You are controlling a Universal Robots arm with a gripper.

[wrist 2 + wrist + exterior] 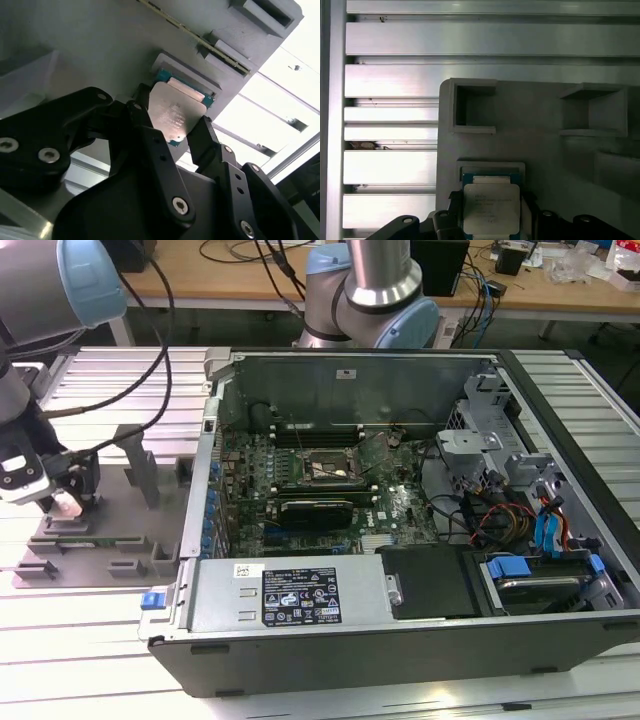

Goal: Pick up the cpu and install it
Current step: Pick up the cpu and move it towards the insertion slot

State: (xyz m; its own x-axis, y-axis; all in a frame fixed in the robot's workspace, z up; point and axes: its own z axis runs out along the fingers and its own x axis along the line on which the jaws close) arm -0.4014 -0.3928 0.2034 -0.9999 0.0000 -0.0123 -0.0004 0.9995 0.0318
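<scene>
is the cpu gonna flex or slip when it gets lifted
Probably stiff: the cpu has a flat metal top plate. That smooth, shiny plate looks slippery. It is thin, so likely light and unlikely to roll.

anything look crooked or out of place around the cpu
Nothing stands out. In the first wrist view the cpu stands on edge at its narrow holder on the grey tray, with no damage that I can see, and the gripper is right at it.
</scene>
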